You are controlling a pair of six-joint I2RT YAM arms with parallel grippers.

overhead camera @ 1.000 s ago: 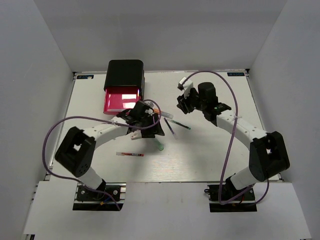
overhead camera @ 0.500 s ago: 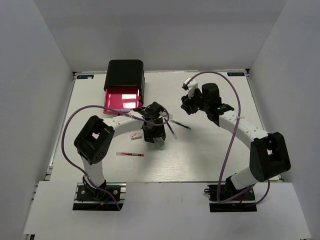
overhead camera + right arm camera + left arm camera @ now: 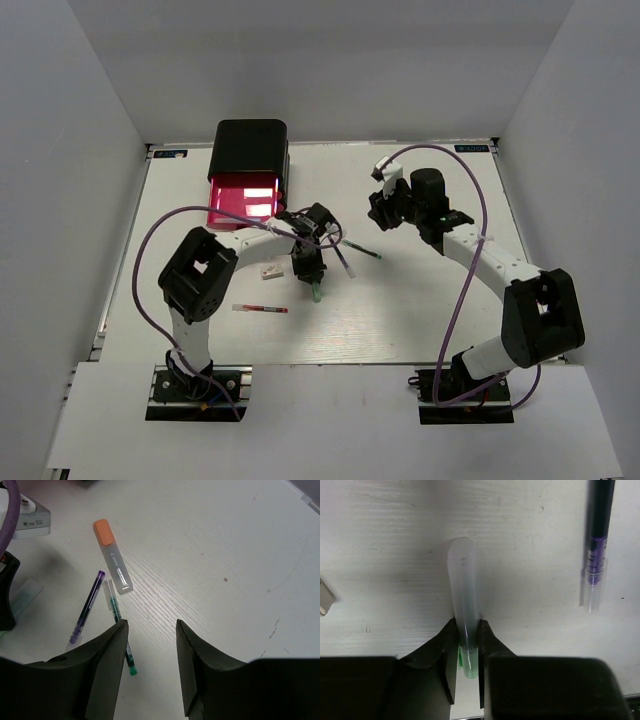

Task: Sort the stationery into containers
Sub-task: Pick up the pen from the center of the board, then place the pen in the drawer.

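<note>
Your left claw (image 3: 467, 631) pinches the green marker (image 3: 462, 580), which lies near to far. Your right claw (image 3: 150, 627) hangs open.

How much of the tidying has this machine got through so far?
Little looks done: the pink drawer of the black chest is pulled open, but I cannot tell what lies inside. In hand: the left gripper is shut on the green marker with a clear cap. Left on the table: red pen, white eraser, purple pen, green-tipped pen, orange-capped marker. The right gripper is open, holding nothing.
</note>
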